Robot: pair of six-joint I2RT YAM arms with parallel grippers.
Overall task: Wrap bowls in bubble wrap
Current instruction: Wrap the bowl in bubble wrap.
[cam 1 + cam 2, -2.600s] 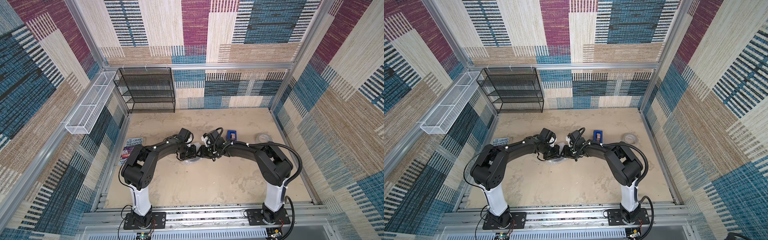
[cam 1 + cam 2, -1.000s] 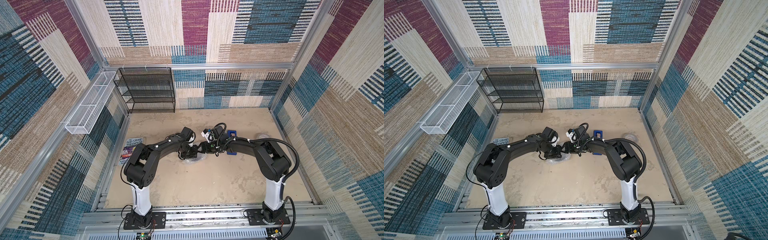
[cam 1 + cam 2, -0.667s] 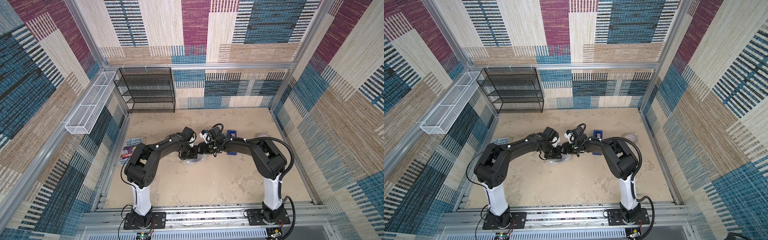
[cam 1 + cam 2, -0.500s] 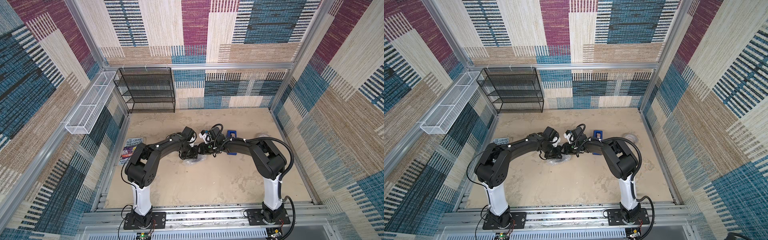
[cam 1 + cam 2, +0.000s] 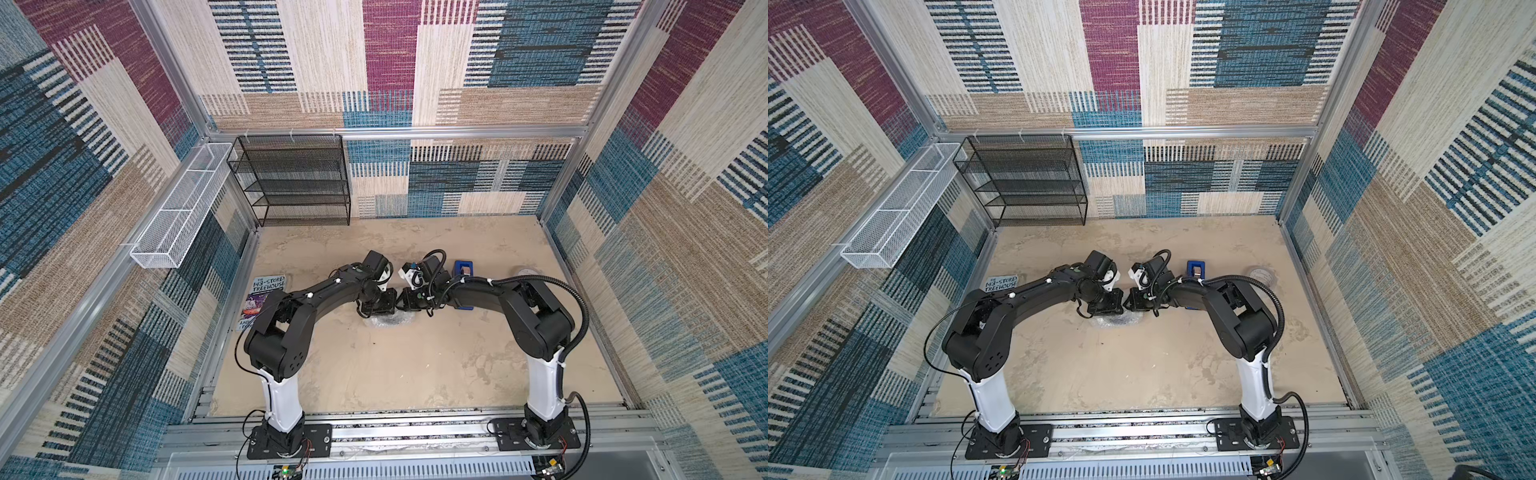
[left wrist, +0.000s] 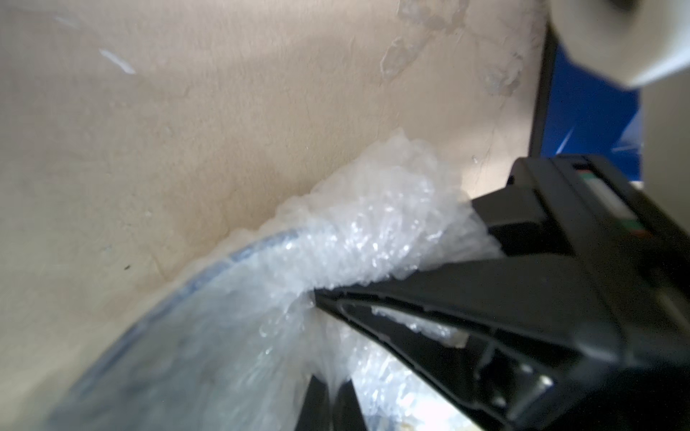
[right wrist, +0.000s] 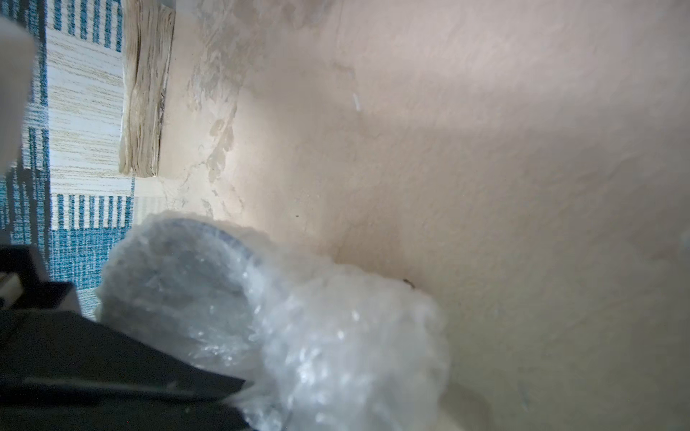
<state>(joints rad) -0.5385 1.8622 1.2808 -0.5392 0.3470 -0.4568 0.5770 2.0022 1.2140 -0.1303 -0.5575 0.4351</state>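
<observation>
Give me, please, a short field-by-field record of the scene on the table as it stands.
bowl: on the table, covered by bubble wrap
left gripper: shut on the gathered wrap
right gripper: at the same gather; grip unclear
tape dispenser: blue, partly under the right arm
tape roll: near the right-hand wall
book: by the left-hand wall
</observation>
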